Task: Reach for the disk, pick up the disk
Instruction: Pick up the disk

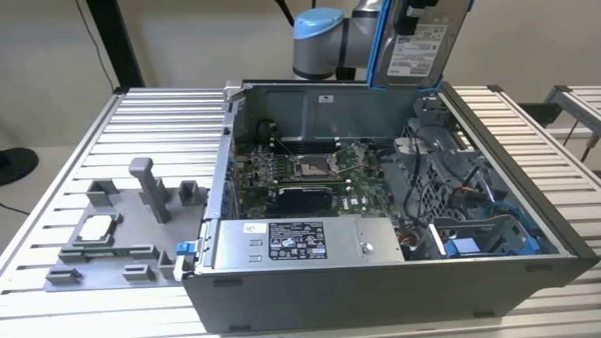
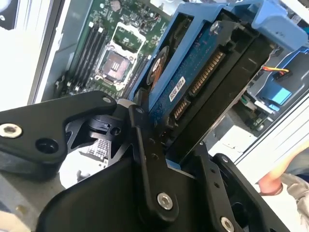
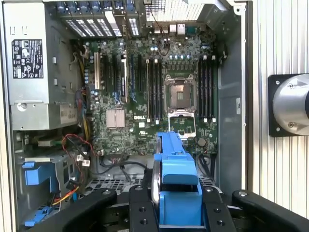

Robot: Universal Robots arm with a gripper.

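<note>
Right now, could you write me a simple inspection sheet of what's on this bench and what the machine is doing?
Surface: ribbed metal table, carrying an open computer case.
Job's things: the disk, in its blue frame, is lifted above the case.
Clutter: grey parts holder with a small square chip; long grey box inside the case.
Gripper: gripper is shut on the disk.
Cables: red, orange and black wires inside the case.
Surroundings: plain wall; a person's hand in the second wrist view.
</note>
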